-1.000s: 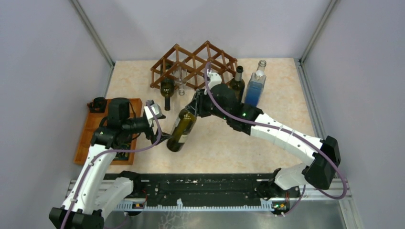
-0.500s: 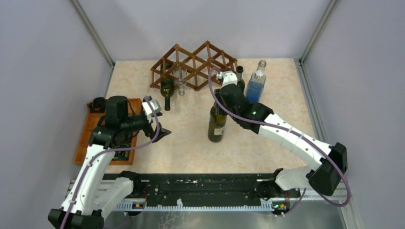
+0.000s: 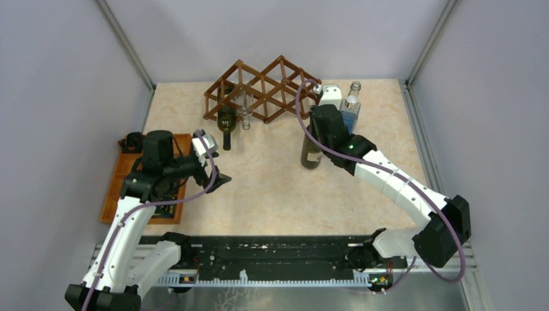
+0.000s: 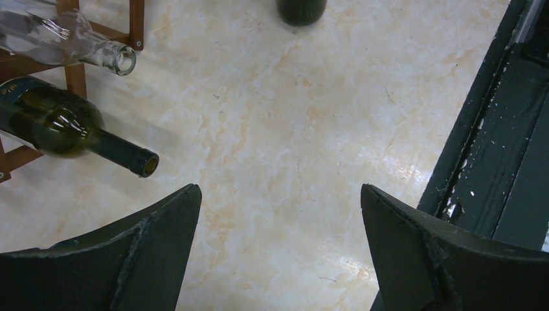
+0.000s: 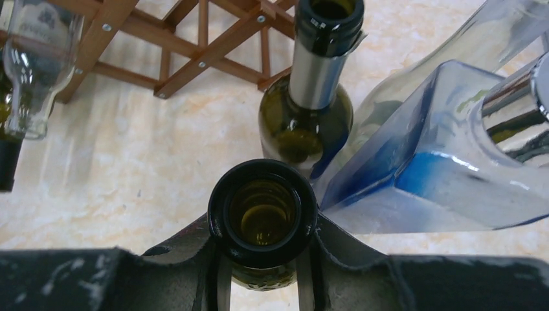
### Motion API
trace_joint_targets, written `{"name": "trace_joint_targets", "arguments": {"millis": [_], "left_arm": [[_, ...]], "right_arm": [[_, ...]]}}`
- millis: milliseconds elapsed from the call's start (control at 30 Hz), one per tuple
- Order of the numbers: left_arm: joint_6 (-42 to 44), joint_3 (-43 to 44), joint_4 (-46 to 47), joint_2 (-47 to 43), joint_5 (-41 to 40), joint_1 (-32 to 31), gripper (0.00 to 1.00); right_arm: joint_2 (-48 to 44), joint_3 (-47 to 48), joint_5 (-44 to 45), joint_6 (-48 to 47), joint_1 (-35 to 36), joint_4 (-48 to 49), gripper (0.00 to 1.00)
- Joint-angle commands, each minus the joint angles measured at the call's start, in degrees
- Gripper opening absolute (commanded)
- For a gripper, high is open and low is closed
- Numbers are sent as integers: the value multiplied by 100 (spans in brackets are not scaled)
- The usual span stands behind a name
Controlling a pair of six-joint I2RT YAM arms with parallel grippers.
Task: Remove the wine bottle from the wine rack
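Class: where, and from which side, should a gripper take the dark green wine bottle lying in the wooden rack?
Probably the slim neck of the dark green wine bottle, from the near side: it pokes from the wooden lattice rack towards the arms; slats surround its body.

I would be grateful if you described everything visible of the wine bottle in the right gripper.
The wine bottle is dark green glass, uncorked, its mouth open. It stands upright in front of the wine rack's right end, outside its cells, with the right gripper shut on its neck from both sides. Just beyond it stand a foil-necked green bottle and a blue-tinted square bottle. Whether its base rests on the table is unclear.
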Motion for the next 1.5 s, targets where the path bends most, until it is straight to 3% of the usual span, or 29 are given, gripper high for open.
{"name": "trace_joint_targets", "arguments": {"millis": [0,367,767,1033,1133,1300,1467], "left_arm": [[-91,224,-47,-12,-32,-25,99],[-56,294,-43,75,-43,-25,99],[60,303,-149,64,-130,-25,99],[63,389,-218,79,-150,-26,99],[30,413,-261,91,-237,-25,99],[-146,426,-185,107,-490,-25,99],[-580,473,98,192,-816,11,99]], "right_arm": [[215,619,38,-104,-97,1103,0],[1165,1271,-195,-142,-99,1237,0],[2432,2397,409,-764,-103,1538,0],[2860,2817,481,-674,-165,1206,0],[2843,2819,424,-598,-182,1114,16],[2645,2734,313,-517,-183,1088,59],[2437,2861,175,-438,-180,893,78]]}}
